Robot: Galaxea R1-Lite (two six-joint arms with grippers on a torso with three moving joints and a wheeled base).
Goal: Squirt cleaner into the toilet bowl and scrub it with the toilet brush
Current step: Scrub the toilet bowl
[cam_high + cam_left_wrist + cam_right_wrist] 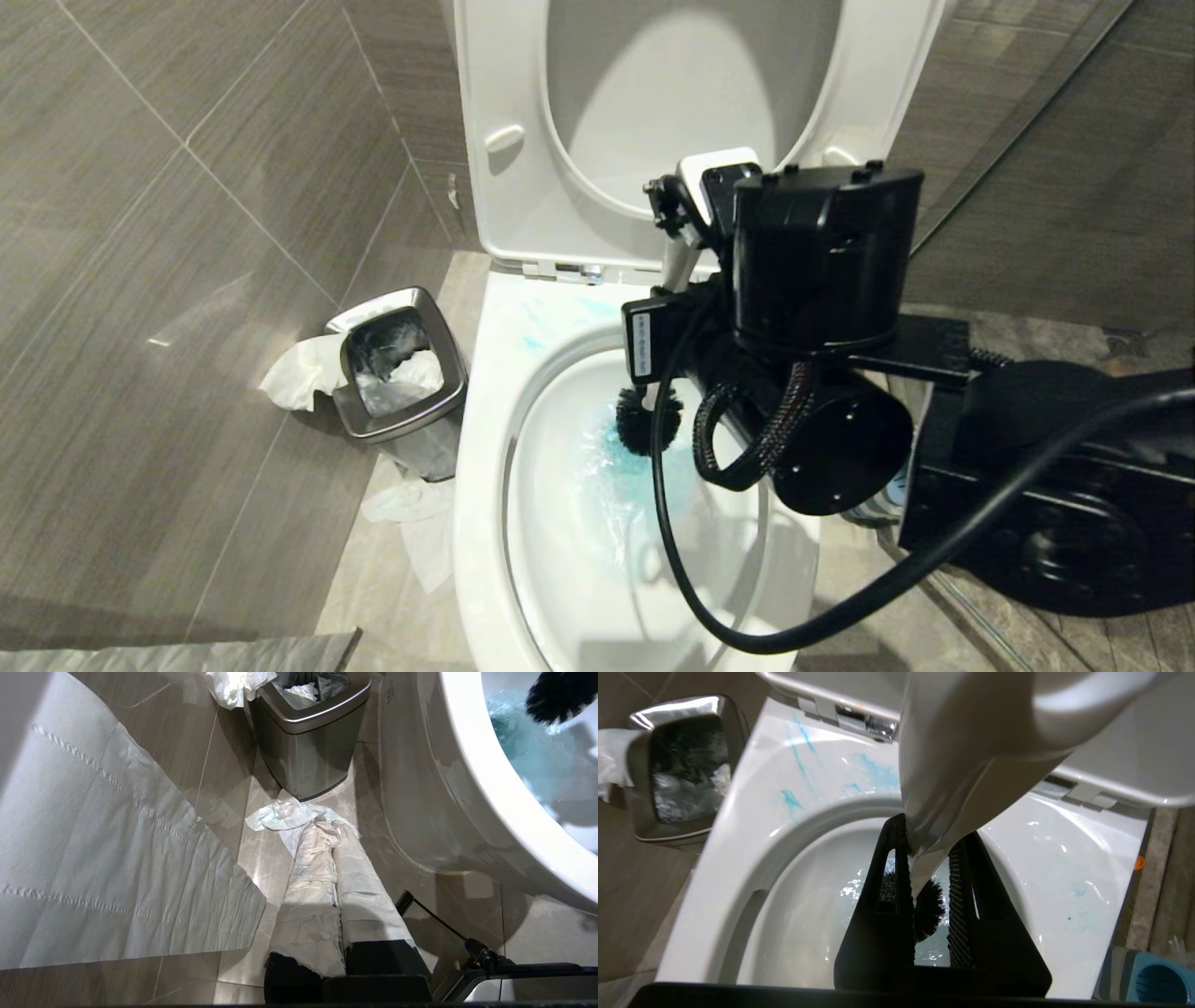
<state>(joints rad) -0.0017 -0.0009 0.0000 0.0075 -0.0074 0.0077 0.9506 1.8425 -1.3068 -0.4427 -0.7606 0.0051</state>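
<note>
The white toilet bowl (485, 448) stands with seat and lid up. Turquoise cleaner (607, 485) tints its water, and thin blue smears (878, 772) mark the back rim. My right gripper (931, 835) is over the basin, shut on the white handle (962, 765) of the toilet brush. The handle slants down, and the black bristle head (639, 422) sits at the water near the back of the bowl. My left gripper (334, 828) is parked low beside the bowl. Its paper-wrapped fingers are pressed together with nothing between them.
A square steel bin (401, 373) stands left of the toilet, with tissue draped on it and crumpled tissue (411, 523) on the floor. The blue brush holder (1153, 980) sits on the floor right of the bowl. A stitched white cover hangs by the left arm.
</note>
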